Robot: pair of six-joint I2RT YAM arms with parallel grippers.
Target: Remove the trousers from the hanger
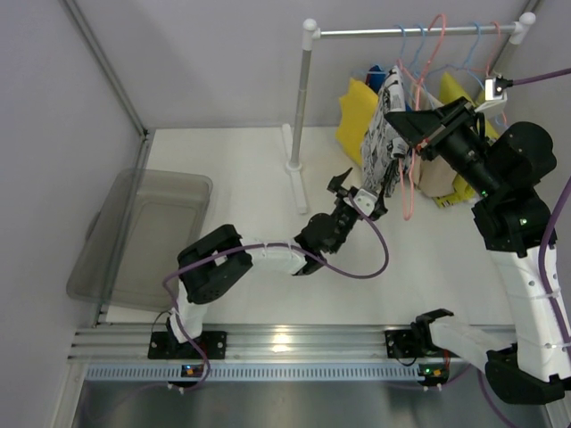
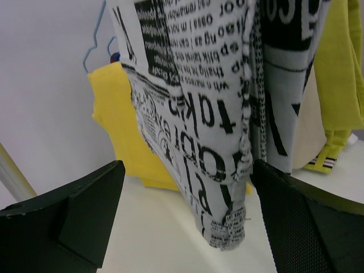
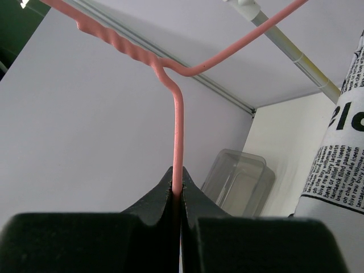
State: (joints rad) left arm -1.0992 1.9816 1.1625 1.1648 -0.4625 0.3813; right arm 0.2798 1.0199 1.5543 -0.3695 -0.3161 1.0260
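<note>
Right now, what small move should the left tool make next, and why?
Probably ease the open left tool forward and shut it on the hem of the print trousers, which hangs ahead between its fingers; the right tool clamps the pink hanger.

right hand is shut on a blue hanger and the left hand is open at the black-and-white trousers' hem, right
The hanger is pink, not blue; the right wrist view shows the right hand shut on it. The left hand is open at the hem of the black-and-white trousers.
</note>
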